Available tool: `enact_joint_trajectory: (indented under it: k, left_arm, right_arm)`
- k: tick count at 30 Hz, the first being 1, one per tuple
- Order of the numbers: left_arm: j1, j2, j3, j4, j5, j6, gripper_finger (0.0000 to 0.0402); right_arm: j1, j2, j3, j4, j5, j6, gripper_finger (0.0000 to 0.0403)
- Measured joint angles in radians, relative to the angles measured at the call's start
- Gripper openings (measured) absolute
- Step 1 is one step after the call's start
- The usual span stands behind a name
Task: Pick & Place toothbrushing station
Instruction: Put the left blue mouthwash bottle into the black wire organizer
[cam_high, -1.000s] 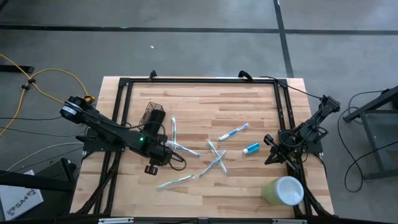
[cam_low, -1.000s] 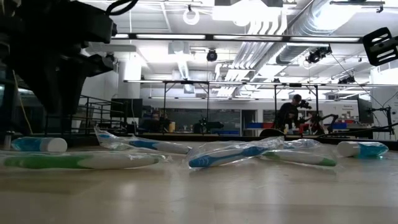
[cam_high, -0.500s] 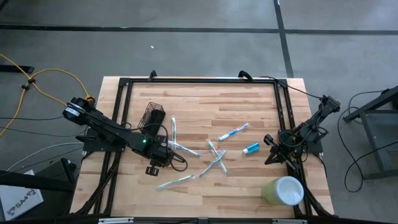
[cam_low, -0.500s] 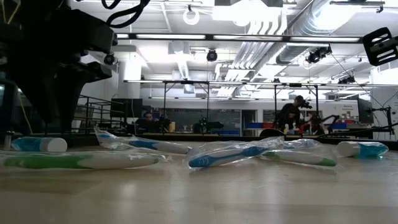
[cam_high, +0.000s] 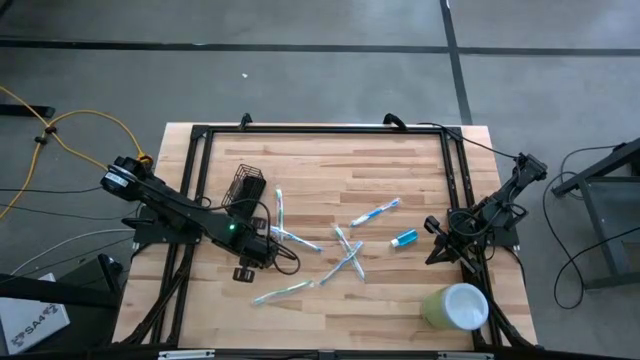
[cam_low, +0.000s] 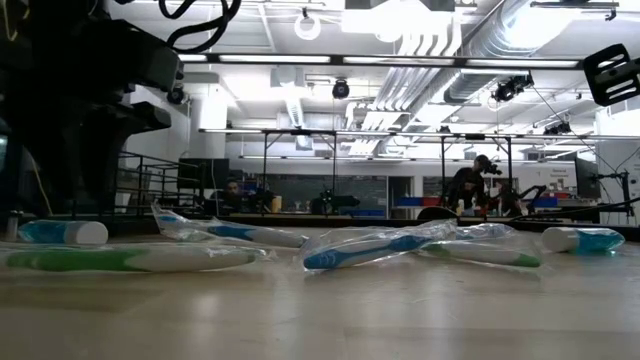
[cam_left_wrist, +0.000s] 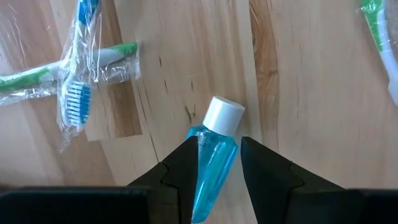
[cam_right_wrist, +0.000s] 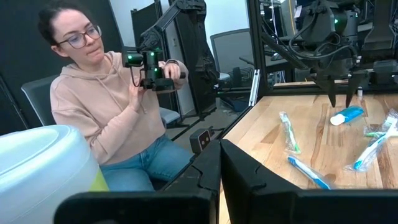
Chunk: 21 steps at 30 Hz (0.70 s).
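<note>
The black wire-mesh holder (cam_high: 247, 188) stands on the table's left half, far of my left gripper (cam_high: 258, 250). My left gripper (cam_left_wrist: 217, 140) is open and points down. Its fingers stand on either side of a small blue tube with a white cap (cam_left_wrist: 214, 163), which lies flat on the wood. The tube also shows in the low view (cam_low: 60, 232). My right gripper (cam_high: 435, 247) is shut and empty at the table's right edge; it also shows in the right wrist view (cam_right_wrist: 219, 155). My left gripper has its two fingers close along the blue tube's two sides (cam_left_wrist: 202, 149), coming from above and lying across the tube. I cannot tell whether they touch it. The tube lies on the table.
Several wrapped toothbrushes (cam_high: 345, 250) lie scattered mid-table, one (cam_high: 283, 292) near the front. A second blue tube (cam_high: 404, 238) lies right of centre. A pale green cup (cam_high: 455, 305) stands at the near right corner. A seated person (cam_right_wrist: 118, 106) is beyond the table.
My left gripper has come down a little over the blue tube, as the low view shows. The tube has stayed where it was.
</note>
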<state>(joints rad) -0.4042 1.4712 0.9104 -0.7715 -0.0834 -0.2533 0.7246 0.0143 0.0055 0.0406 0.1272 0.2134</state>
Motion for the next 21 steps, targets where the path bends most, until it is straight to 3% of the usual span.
enact_joint_trajectory:
  k: [12,21]
  left_arm:
    - [0.024,0.000,0.042,-0.057,0.052,-0.077,0.0115]
    - [0.043,0.164,0.242,-0.247,0.053,-0.029,0.0115]
  right_arm:
    - [0.000,0.000,0.000,0.000,0.000,0.000,0.0002]
    - [0.000,0.000,0.000,0.000,0.000,0.000,0.0002]
